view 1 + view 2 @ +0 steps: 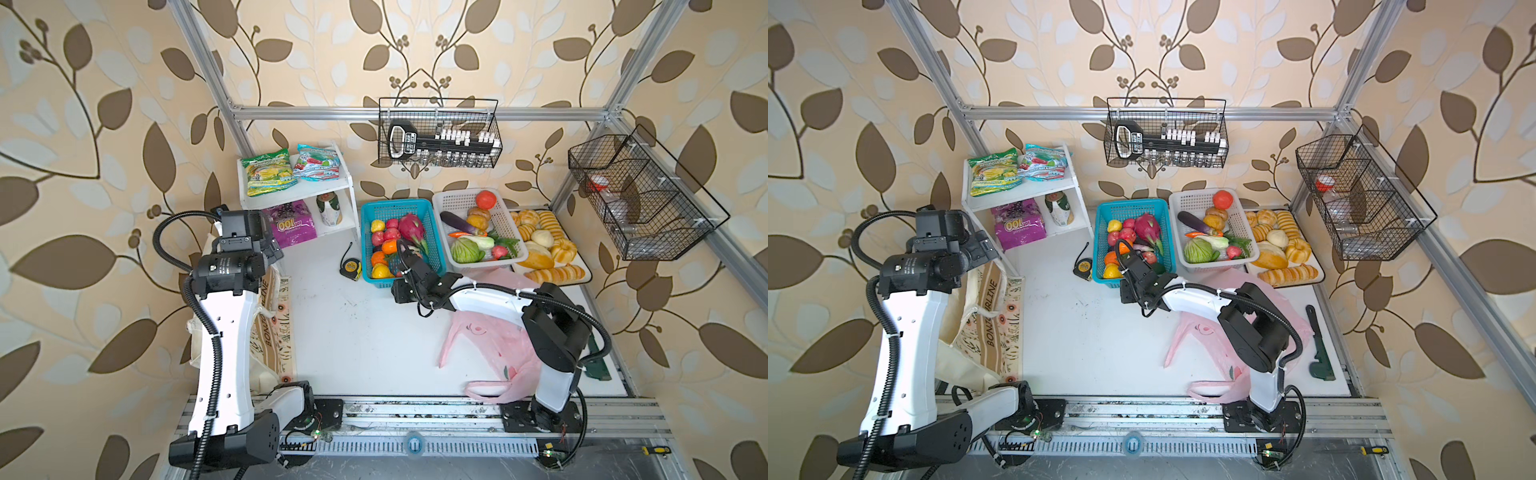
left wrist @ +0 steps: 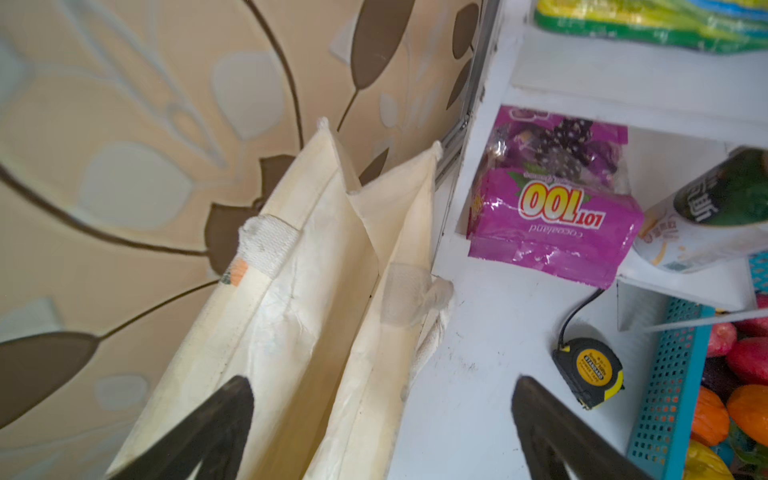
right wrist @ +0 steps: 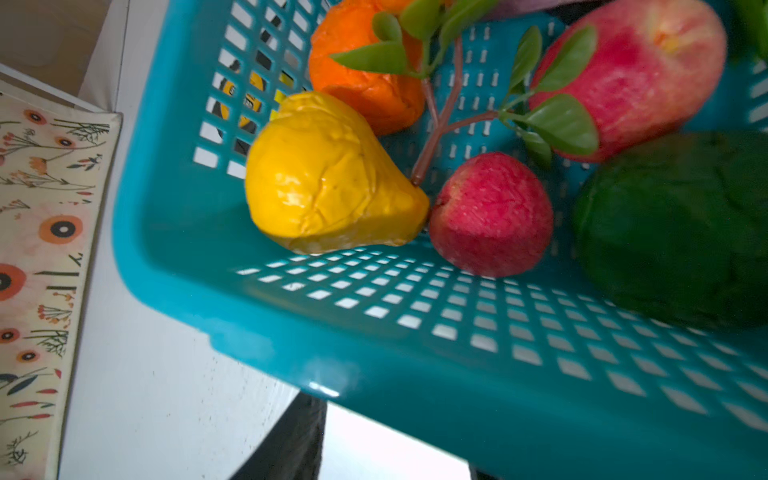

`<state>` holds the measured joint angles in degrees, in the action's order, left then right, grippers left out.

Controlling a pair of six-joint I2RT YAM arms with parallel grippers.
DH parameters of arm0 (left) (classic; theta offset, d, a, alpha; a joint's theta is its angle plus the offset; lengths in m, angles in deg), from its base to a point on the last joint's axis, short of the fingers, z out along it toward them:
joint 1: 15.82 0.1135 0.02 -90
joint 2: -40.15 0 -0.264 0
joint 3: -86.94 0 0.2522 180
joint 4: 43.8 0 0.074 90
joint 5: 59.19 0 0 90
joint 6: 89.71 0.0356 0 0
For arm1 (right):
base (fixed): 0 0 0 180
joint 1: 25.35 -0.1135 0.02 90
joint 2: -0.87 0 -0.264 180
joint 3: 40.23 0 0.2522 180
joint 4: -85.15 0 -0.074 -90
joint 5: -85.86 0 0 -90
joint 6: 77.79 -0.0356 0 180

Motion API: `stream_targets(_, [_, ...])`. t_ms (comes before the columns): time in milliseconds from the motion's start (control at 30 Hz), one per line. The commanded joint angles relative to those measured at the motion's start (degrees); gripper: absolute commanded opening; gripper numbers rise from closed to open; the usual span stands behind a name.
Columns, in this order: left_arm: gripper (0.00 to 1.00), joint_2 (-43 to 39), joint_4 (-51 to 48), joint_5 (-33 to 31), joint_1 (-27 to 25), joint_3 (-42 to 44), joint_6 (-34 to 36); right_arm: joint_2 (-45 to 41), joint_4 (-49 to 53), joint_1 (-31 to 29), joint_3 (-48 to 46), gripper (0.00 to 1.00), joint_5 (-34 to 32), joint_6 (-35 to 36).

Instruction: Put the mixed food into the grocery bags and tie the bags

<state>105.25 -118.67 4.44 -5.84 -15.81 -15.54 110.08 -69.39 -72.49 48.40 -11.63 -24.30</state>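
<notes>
The right gripper (image 1: 403,249) is half open just outside the basket (image 1: 395,203); the left gripper (image 2: 382,382) is held open over the white table (image 1: 353,332).

- teal plastic basket (image 3: 374,353) fills most of the frame; its perforated near wall slants from centre left to lower right
- yellow toy pear (image 3: 332,174) lies inside at centre left; its narrow end touches a small red toy fruit (image 3: 492,214)
- orange toy fruit (image 3: 365,83) sits just above the pear, touching it
- green leafy sprig (image 3: 557,124) crosses the upper middle, overlapping a large red-pink toy apple (image 3: 648,70) at upper right
- dark green object (image 3: 677,224), blurred, at the right edge
- yellow-black tape measure (image 3: 245,95) shows through the far wall's holes
- floral canvas tote (image 3: 41,249) lies along the left edge on the white table (image 3: 166,374)
</notes>
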Motion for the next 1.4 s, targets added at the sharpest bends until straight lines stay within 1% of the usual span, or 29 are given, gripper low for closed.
stream_targets(0, [0.99,0.17,-1.3,-6.44,1.6,-2.38,-4.18,3.35,1.96,1.34,4.15,0.53,-0.41,1.59])
stream_targets(133, [0.99,-0.33,-0.46,-6.34,1.87,-1.36,-3.86,6.03,1.09,3.89,6.44,0.54,1.51,1.47])
stream_targets(267, [0.99,-0.62,-0.34,-9.44,1.97,0.91,-4.03,8.15,3.46,5.89,11.52,0.54,8.79,4.8])
stream_targets(333, [0.99,-1.46,0.22,-11.29,1.97,2.51,-4.38,8.6,4.37,6.17,13.12,0.55,10.28,6.3])
stream_targets(467, [0.99,-3.85,2.48,-10.3,1.98,4.91,-3.94,7.52,5.52,6.22,13.35,0.56,14.81,7.78])
stream_targets(500, [0.99,-4.16,2.73,-10.11,1.98,5.16,-3.69,6.33,5.64,6.07,12.64,0.56,15.82,7.83])
stream_targets(633, [0.99,-3.76,2.31,-9.88,1.98,5.03,-3.36,-0.79,4.62,5.22,7.27,0.56,15.16,7.5])
stream_targets(767, [0.99,-2.49,1.54,-7.54,1.98,5.27,-4.2,-9.13,-0.22,4.86,-1.11,0.57,14.48,6.06])
stream_targets(867, [0.99,-1.91,1.29,-6.18,2.02,5.5,-3.99,-13.48,0.88,5.04,-3.48,0.57,14.56,5.31])
stream_targets(900, [0.99,-1.75,1.01,-5.98,1.98,5.55,-3.96,-15.43,0.91,4.74,-5.56,0.57,14.64,5.17])
stream_targets(1000, [0.99,-1.81,0.22,-7.28,1.98,5.67,-4.39,-21.2,0.06,3.34,-10.27,0.57,13.24,4.17])
stream_targets(1100, [0.99,-2.37,-2.06,-10.78,1.98,4.38,-6.29,-26.69,-0.94,2.25,-15.13,0.57,12.5,1.78])
stream_targets(1200, [0.99,-4.1,-0.78,-11.86,1.98,5.53,-5.53,-31.3,-2.32,1.48,-19.76,0.57,12.04,-0.61])
stream_targets(1267, [0.99,-4.63,-0.03,-11.29,1.98,6.8,-5.65,-33.71,-2.69,1.04,-21.91,0.57,11.49,-1.9])
stream_targets(1367, [0.99,-3.49,0.78,-7.89,1.98,9.1,-5.02,-35.76,-1.68,0.99,-23.75,0.57,10.57,-2.26])
